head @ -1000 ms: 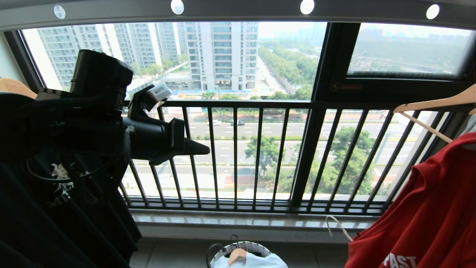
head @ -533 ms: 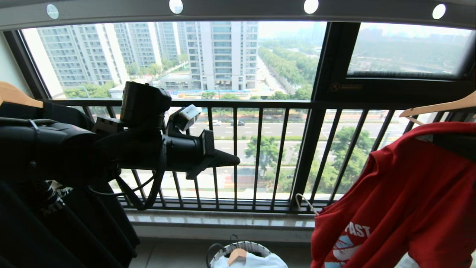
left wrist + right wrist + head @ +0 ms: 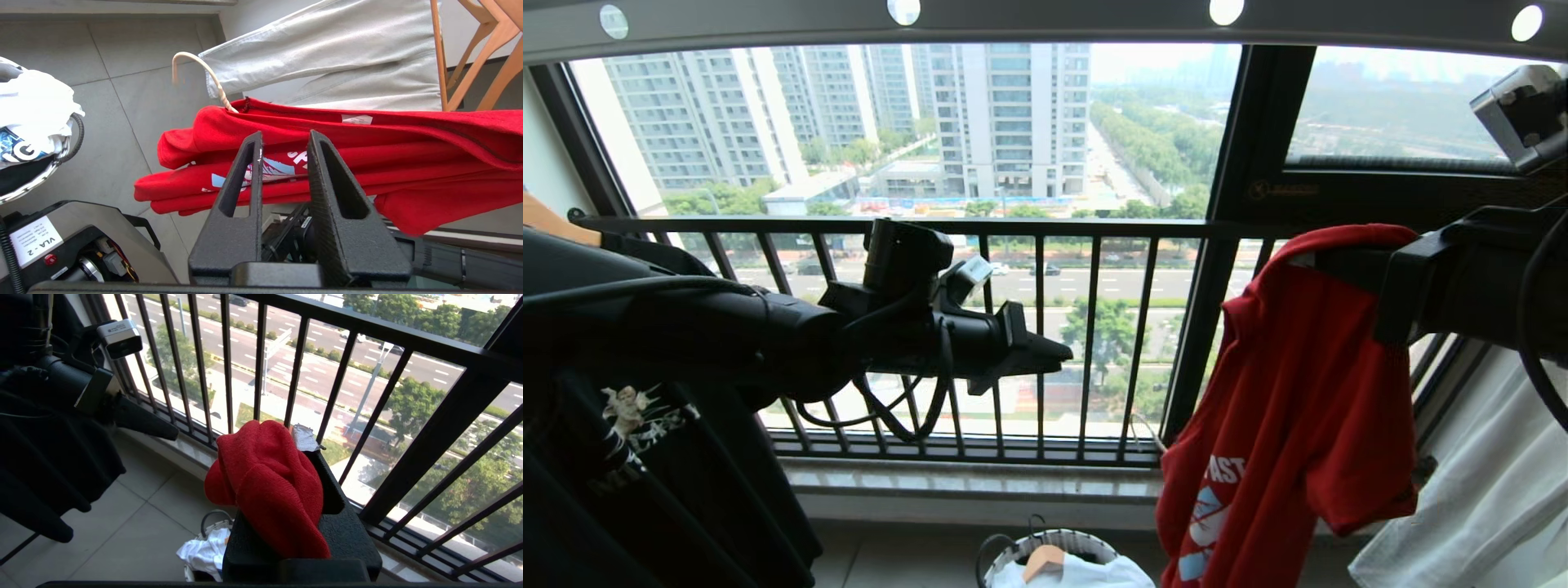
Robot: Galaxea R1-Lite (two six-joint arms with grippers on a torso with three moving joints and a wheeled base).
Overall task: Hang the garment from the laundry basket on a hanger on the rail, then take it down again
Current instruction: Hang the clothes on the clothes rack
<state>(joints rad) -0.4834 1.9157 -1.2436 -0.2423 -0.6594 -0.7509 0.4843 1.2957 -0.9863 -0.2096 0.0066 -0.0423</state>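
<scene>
The red garment (image 3: 1290, 392) hangs bunched from my right gripper (image 3: 282, 437), which is shut on its cloth high at the right, below the grey holed rail (image 3: 1054, 18). A white wire hanger (image 3: 192, 65) pokes its hook out of the collar. The folds and chest graphic of the garment (image 3: 335, 134) lie just past my left gripper (image 3: 284, 136). That left gripper (image 3: 1062, 356) reaches out level at mid-height before the window, open and holding nothing. The laundry basket (image 3: 1086, 539) stands on the floor below, with white cloth in it.
A black printed T-shirt (image 3: 645, 474) hangs at the left behind my left arm. A pale grey garment (image 3: 1462, 490) and wooden hangers (image 3: 470, 53) are at the right. The dark barred window railing (image 3: 1037, 327) runs close ahead. My own base (image 3: 61, 245) is beneath.
My right arm has carried the red garment leftward into the view. My left arm has stretched lower and further toward the middle.
</scene>
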